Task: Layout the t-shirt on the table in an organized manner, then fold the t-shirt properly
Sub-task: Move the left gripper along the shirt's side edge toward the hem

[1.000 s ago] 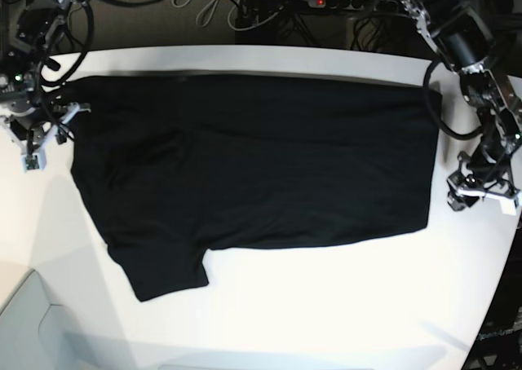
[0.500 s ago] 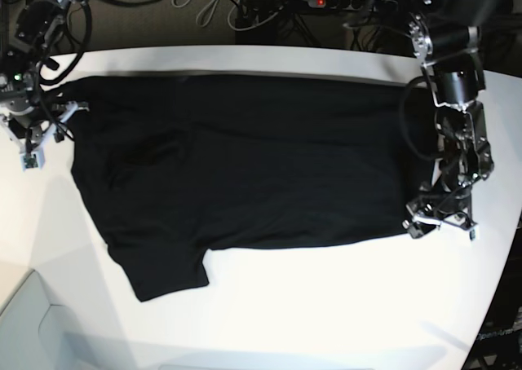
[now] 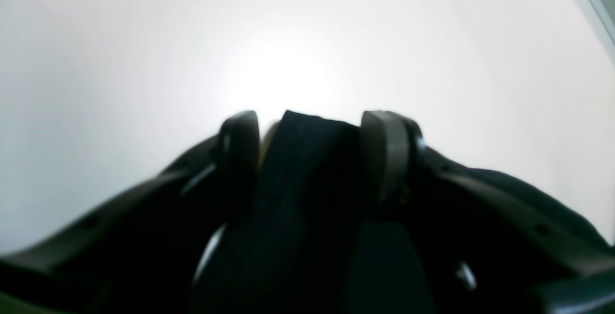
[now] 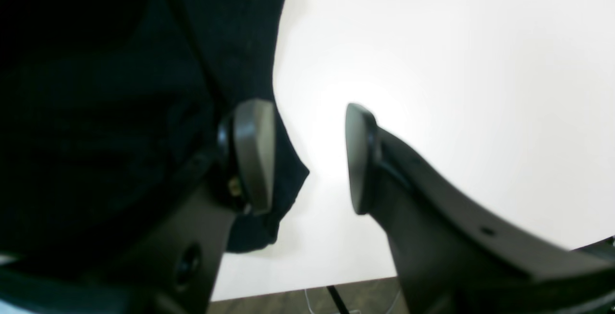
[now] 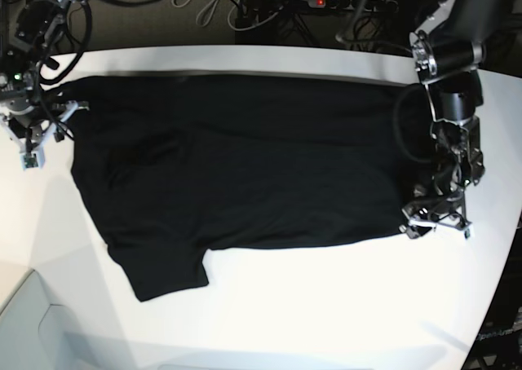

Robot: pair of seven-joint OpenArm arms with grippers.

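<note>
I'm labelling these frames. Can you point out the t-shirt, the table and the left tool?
t-shirt [image 5: 261, 158]: base view, middle of the body.
table [image 5: 326, 305]: base view, bare top near the front.
left tool [image 3: 307, 160]: left wrist view, between the fingertips, over black cloth.

Black t-shirt [image 5: 253, 158] flat, seemingly print-down, on white table [image 5: 326, 305].

Our left gripper [image 3: 307, 155] shows two dark, rounded pads on black moulded fingers [image 3: 384, 160] with small screw holes. Our right gripper [image 4: 307, 155] has grey oval pads [image 4: 254, 153] — black backing, a brass-coloured fastener beneath one. In the base view, our arms are black and silver, draped in looping black cables — white brackets near each gripper.
</note>
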